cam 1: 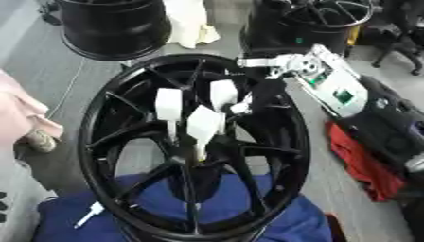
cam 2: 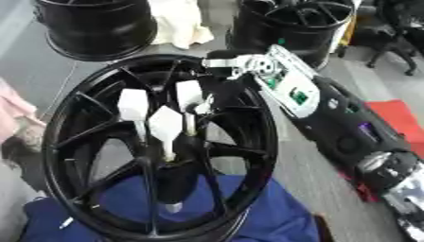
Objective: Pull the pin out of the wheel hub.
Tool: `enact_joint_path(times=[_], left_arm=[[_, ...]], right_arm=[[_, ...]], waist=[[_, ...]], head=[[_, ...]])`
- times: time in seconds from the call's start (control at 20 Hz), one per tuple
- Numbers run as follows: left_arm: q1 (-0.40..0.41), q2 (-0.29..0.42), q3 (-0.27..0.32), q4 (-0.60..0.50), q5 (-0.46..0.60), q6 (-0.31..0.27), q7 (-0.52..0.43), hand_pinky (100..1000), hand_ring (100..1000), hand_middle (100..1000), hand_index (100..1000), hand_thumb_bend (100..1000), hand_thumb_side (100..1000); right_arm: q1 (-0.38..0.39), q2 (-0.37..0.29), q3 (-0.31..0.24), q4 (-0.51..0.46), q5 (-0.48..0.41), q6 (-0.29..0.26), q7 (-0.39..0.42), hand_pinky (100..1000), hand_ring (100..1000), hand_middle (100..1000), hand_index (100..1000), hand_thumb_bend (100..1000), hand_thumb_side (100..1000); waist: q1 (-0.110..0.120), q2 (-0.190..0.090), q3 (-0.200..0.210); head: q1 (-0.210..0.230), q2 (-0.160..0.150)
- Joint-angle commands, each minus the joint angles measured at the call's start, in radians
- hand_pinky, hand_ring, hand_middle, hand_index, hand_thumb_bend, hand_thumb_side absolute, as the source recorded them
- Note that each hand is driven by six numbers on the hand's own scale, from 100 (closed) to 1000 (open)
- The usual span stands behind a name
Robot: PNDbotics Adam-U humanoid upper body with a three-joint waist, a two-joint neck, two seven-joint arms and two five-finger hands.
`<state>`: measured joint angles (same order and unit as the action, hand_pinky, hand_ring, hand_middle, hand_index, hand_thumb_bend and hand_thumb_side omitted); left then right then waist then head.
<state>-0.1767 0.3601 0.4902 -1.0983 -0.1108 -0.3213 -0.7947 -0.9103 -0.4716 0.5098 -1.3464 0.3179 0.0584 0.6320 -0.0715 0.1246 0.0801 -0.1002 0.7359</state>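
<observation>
A large black wheel rim (cam 1: 99, 118) lies flat on a blue cloth. Three white pins with blocky heads stand in its hub: one on the left (cam 1: 168, 105), one in front (cam 1: 204, 124) and one at the back right (cam 1: 224, 93). My right arm comes in from the right, its white and green forearm (cam 1: 335, 87) above the rim's edge. The black right hand (cam 1: 267, 97) hangs inside the rim, right against the back right pin. It blends with the dark spokes, so its hold does not show. My left hand is out of sight.
A loose white pin (cam 1: 89, 213) lies on the blue cloth (cam 1: 66, 222) at the lower left. Two more black rims (cam 1: 112, 28) (cam 2: 294, 23) stand behind. A red cloth (cam 1: 360, 165) lies on the right, and a pink sleeve (cam 1: 21, 108) shows at the left edge.
</observation>
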Motion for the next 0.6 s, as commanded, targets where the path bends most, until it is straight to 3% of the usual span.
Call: enact_joint_path(times=[0.05,0.3,0.6], left_arm=[[-0.006,0.019,0.000,-0.016,-0.003,-0.070,-0.070,737,538,569,771,229,785],[0.003,0.024,0.001,-0.015,-0.006,-0.073,-0.071,736,539,570,772,232,788],[0.015,0.031,0.005,-0.012,-0.010,-0.072,-0.070,736,539,570,772,235,788]], right_arm=[[-0.028,-0.040,-0.024,-0.051,-0.030,0.004,-0.028,720,606,398,468,227,331],[-0.034,-0.104,-0.053,-0.157,-0.123,0.033,-0.069,704,584,380,451,219,326],[-0.051,-0.221,-0.144,-0.274,-0.224,0.096,-0.140,703,578,381,452,222,318]], waist=[[0.004,-0.010,-0.003],[-0.002,-0.016,-0.011],[-0.009,-0.026,-0.025]], head=[[-0.004,-0.008],[-0.002,-0.004],[0.007,0.006]])
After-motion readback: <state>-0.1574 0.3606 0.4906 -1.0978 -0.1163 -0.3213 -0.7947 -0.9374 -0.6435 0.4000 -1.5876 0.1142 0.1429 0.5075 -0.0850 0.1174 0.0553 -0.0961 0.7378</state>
